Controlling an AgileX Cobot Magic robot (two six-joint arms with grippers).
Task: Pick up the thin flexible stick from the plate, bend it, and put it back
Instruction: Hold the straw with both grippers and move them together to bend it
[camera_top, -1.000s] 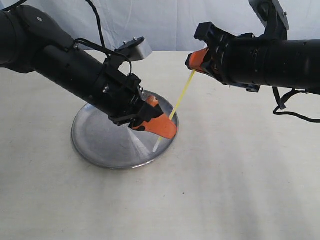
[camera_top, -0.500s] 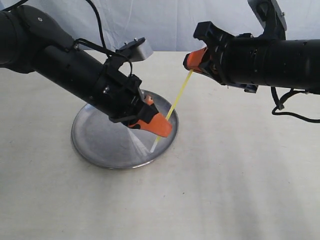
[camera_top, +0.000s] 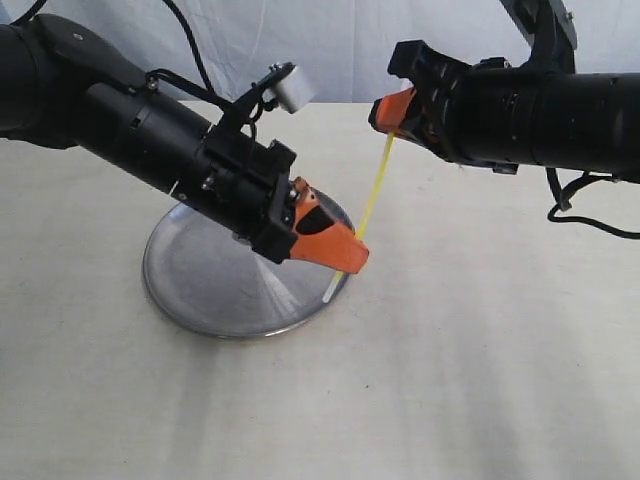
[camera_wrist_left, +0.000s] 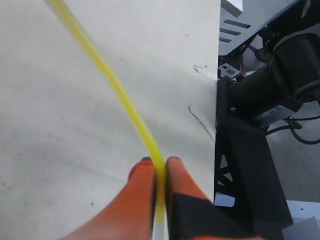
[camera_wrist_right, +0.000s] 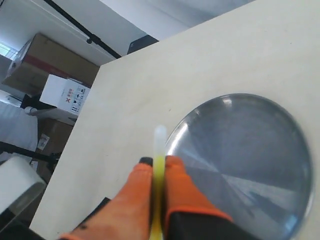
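The thin flexible stick (camera_top: 374, 188) is a yellow-green strand held in the air over the right edge of the plate (camera_top: 200, 280), running from upper right to lower left, slightly curved. My left gripper (camera_top: 345, 262) is shut on its lower part, its whitish end poking out below. My right gripper (camera_top: 385, 118) is shut on its upper end. The left wrist view shows the stick (camera_wrist_left: 117, 90) pinched between the orange fingers (camera_wrist_left: 142, 200), curving away. In the right wrist view the stick (camera_wrist_right: 159, 150) sits between the fingers (camera_wrist_right: 175, 185), with the shiny round plate (camera_wrist_right: 250, 170) below.
The plate lies on a pale tabletop (camera_top: 450, 350). The table's edge and a black arm base (camera_wrist_left: 255, 150) show in the left wrist view. Cardboard boxes (camera_wrist_right: 55, 75) stand beyond the table in the right wrist view.
My left gripper has shifted right and turned, carrying the stick's lower end toward the plate's right rim. The stick now stands steeper. The right gripper has barely moved.
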